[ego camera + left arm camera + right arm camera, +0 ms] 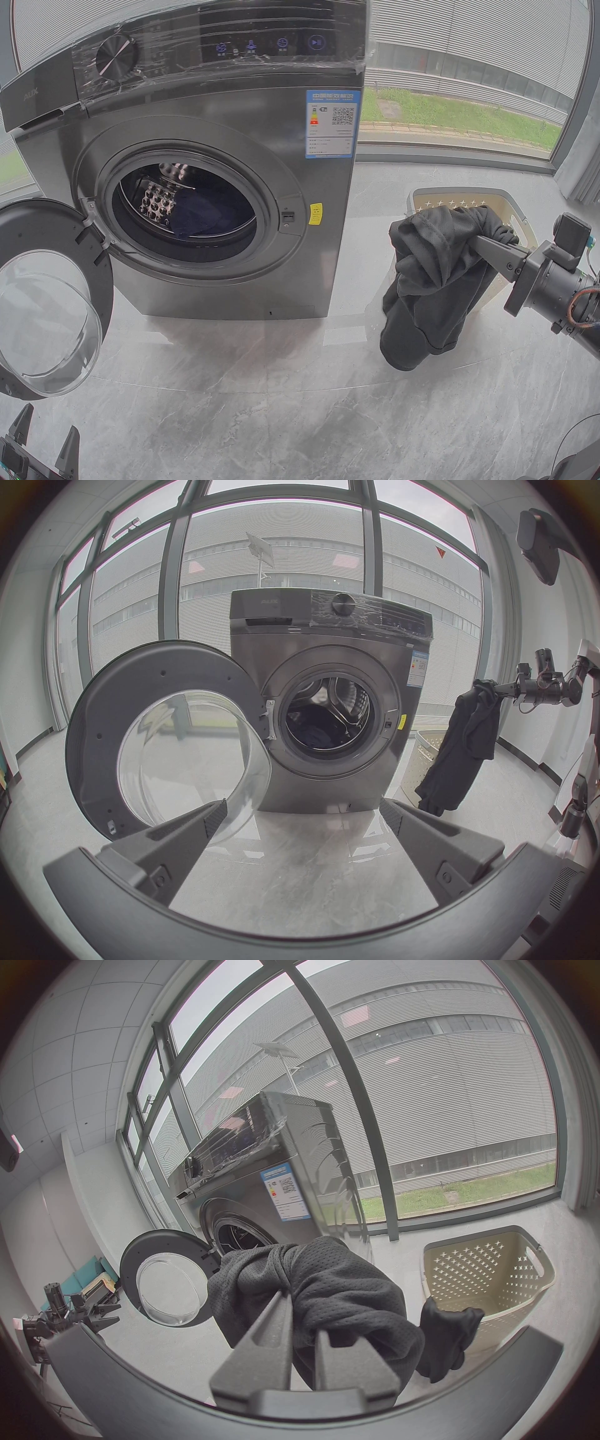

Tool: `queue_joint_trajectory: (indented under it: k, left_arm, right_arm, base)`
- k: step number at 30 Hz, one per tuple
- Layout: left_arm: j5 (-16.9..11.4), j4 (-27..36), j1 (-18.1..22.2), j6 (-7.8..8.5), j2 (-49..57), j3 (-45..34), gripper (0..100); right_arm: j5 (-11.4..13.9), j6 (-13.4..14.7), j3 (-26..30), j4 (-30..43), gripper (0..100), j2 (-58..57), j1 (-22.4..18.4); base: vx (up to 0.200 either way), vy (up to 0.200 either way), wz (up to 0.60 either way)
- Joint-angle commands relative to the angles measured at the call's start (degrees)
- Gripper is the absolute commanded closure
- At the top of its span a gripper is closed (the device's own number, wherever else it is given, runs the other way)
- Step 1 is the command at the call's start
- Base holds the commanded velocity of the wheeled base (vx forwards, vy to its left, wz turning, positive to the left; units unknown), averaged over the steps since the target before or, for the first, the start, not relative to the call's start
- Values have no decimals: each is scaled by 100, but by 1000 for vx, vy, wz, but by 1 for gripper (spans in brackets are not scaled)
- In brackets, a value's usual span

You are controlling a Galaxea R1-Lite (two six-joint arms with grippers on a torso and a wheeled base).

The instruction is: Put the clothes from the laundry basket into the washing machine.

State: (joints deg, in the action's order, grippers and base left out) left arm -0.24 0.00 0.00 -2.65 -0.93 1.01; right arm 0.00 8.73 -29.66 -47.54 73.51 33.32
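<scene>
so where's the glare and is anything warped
Head view: daylight glints off the film on the washer panel; the glossy floor reflects the washer. Left wrist view: fisheye bows the window bars. Right wrist view: same bowing, dark corners, soft light on the garment.

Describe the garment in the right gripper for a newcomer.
Find the grey front-loading washing machine. To its right stands a cream perforated plastic laundry basket. Beside it hangs the dark grey mesh garment, the only cloth pinched by the right gripper.
</scene>
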Motion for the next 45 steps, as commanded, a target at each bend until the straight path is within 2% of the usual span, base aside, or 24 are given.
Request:
queue_joint_trajectory:
  k: [1, 7, 19, 28, 45]
  left_arm:
    - [7, 0, 0, -8, 93, -92, 0]
    - [7, 0, 0, -8, 93, -92, 0]
    - [16, 0, 0, -8, 93, -92, 0]
    - [77, 0, 0, -8, 93, -92, 0]
    - [77, 0, -9, -8, 93, -92, 0]
  right_arm:
    - [0, 6, 4, -1, 100, 41, 17]
    - [0, 6, 4, -1, 100, 41, 8]
    - [0, 24, 4, -1, 100, 41, 8]
    - [0, 24, 4, -1, 100, 49, -1]
    - [9, 103, -49, -9, 100, 93, -1]
  base:
    - [0, 0, 0]
    - [0, 0, 0]
    - [-200, 0, 0]
    - [0, 0, 0]
    - [0, 200, 0]
